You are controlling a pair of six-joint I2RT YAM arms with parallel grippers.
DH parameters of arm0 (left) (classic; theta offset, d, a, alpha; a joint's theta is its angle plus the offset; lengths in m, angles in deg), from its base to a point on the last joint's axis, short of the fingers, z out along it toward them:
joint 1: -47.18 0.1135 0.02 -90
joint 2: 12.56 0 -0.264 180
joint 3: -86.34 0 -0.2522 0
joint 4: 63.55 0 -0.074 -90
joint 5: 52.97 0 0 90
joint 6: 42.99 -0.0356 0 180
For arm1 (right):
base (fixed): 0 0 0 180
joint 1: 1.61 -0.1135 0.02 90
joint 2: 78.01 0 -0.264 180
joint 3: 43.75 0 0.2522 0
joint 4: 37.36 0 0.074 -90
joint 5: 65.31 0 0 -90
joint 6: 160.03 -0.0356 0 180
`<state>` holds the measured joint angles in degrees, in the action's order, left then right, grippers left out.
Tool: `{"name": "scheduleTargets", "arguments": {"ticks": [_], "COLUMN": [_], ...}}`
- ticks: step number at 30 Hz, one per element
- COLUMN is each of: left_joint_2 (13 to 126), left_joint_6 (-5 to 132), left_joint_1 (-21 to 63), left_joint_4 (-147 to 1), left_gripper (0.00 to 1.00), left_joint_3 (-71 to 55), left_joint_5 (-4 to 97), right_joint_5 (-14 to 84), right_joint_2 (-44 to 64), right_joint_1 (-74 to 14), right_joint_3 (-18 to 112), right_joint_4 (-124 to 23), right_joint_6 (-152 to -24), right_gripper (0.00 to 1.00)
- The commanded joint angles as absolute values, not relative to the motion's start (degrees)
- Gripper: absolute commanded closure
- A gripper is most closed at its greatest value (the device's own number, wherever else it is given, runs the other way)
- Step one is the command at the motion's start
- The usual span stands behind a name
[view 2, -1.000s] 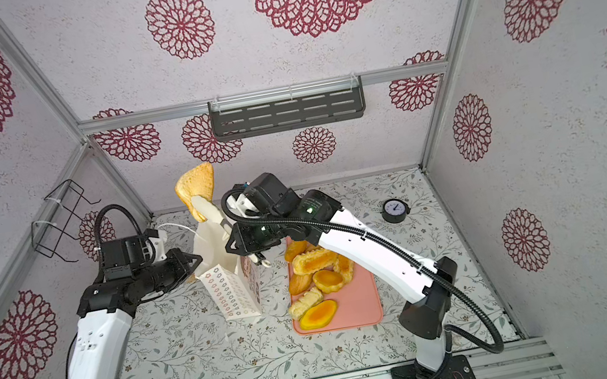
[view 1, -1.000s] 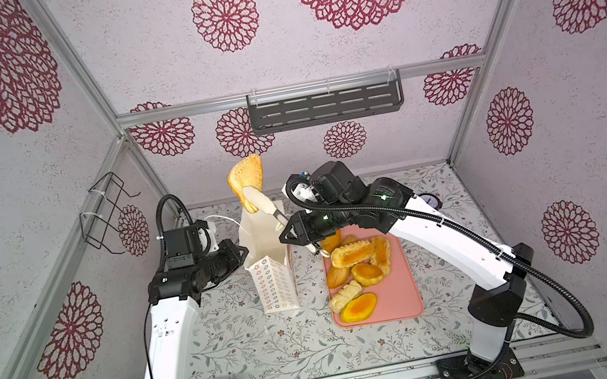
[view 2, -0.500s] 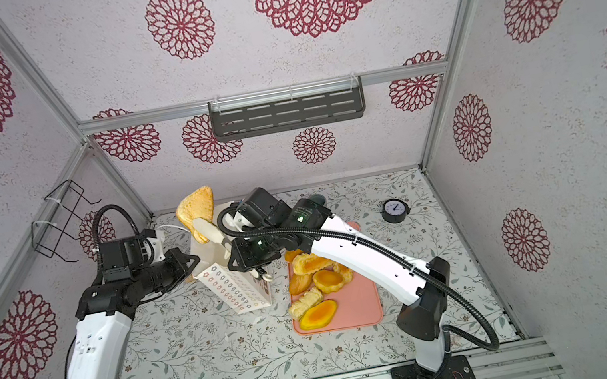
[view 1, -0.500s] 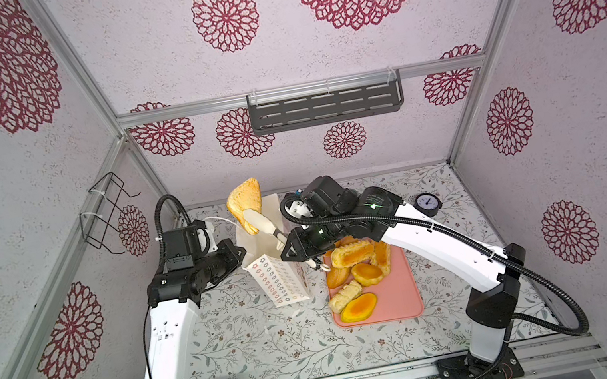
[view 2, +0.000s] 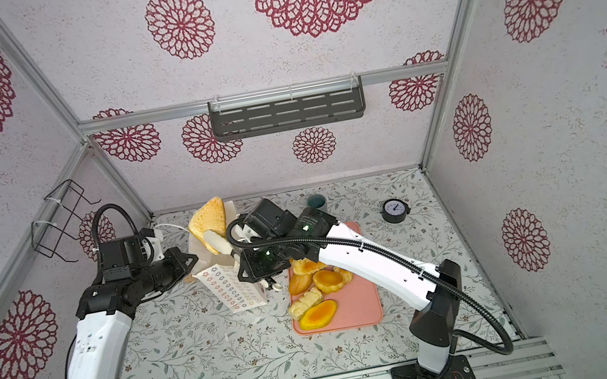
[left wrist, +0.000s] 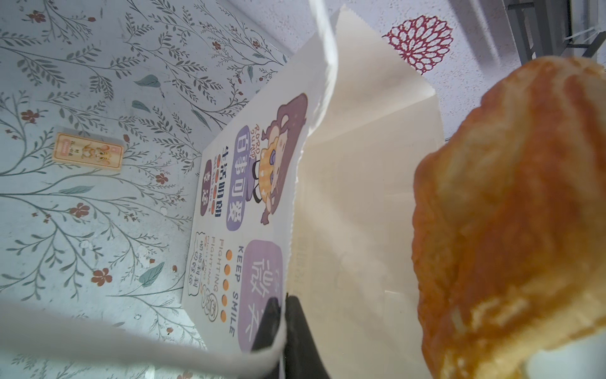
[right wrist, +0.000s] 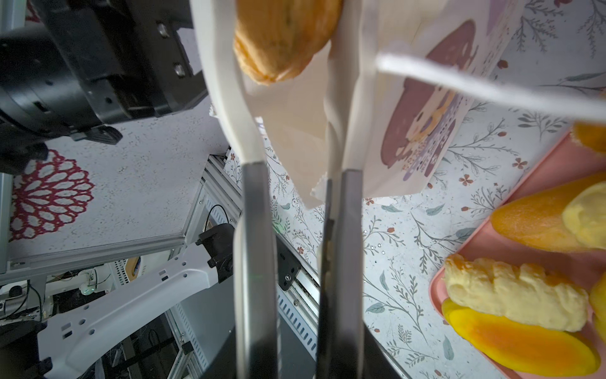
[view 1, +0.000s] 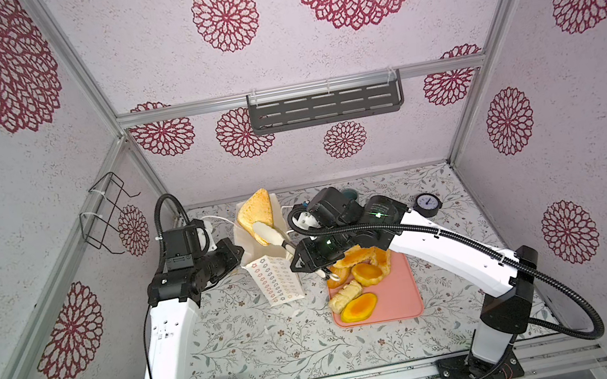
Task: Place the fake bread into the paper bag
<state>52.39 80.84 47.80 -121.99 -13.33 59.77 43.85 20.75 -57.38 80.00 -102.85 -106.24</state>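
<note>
Paper bag (view 1: 279, 287) left of tray (view 1: 397, 300) w/ bread (view 1: 367, 272).

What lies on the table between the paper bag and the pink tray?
Only bare flowered table; the right wrist view shows it clearly.

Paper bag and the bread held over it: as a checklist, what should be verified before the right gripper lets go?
1. Left gripper pinching the paper bag at its rim: ok.
2. Bag mouth open: ok, the left wrist view shows the inside.
3. Triangular bread held in the right gripper's tongs: ok.
4. Bread centred over the mouth: cannot tell.
5. Bag upright: not ok, it leans in both top views.
6. Other bread on the pink tray, apart from the bag: ok.
</note>
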Motion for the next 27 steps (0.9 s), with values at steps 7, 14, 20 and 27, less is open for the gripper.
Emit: {"name": "scheduleTargets", "arguments": {"ticks": [7,14,20,27], "left_joint_2": [52.7,53.0,53.6,54.1], "left_joint_6": [79.0,78.5,78.1,78.0], "left_joint_1": [47.5,47.5,47.5,47.5], "left_joint_4": [-121.7,-122.0,-122.0,-121.6], "left_gripper": [0.93,0.93,0.92,0.67], "left_joint_3": [-12.1,-12.1,-12.0,-11.4], "left_joint_5": [58.9,58.6,58.3,58.3], "right_joint_5": [42.3,41.8,39.9,34.3], "right_joint_2": [16.7,15.9,13.3,4.7], "right_joint_1": [-57.3,-57.2,-56.9,-54.3], "right_joint_3": [80.5,80.7,82.4,76.8], "right_joint_4": [-100.7,-100.6,-101.4,-105.6], "right_joint_6": [-105.7,-105.7,-105.5,-106.0], "right_gripper": [0.55,0.56,0.57,0.58]}}
